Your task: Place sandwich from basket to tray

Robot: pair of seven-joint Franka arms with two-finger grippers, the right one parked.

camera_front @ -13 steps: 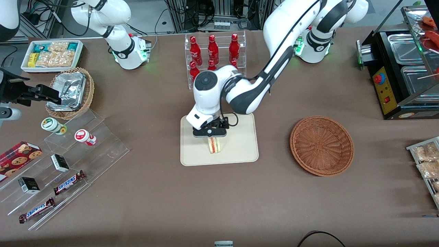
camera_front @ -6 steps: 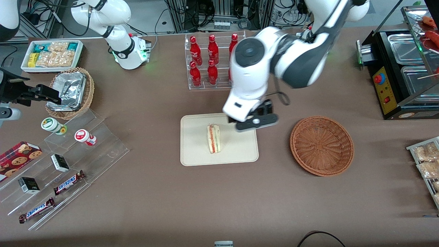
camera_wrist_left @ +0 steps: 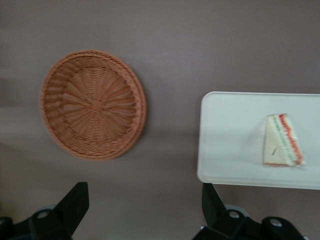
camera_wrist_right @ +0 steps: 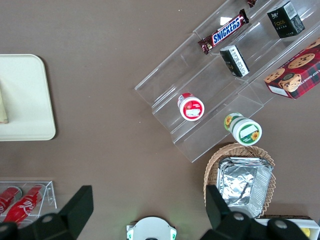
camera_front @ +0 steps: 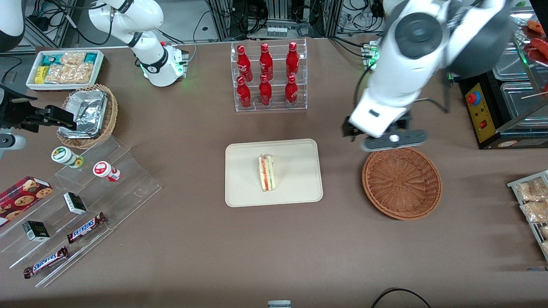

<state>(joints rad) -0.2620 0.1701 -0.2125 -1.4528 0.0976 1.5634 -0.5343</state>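
A brown cloth-covered counter [camera_front: 180, 256] fills the scene under even light, edged farther from the front camera by metal framing and tangled black cables [camera_front: 278, 17].

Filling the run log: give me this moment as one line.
sandwich: on tray | basket: empty | gripper: open, holding nothing, above table beside basket

brown candy bar wrapper [camera_wrist_right: 223, 31]: "SNICKERS"
second brown bar [camera_front: 46, 261]: "SNICKERS"
black carton [camera_wrist_right: 286, 19]: text illegible
gripper [camera_front: 387, 142]: above basket's rim, unmarked
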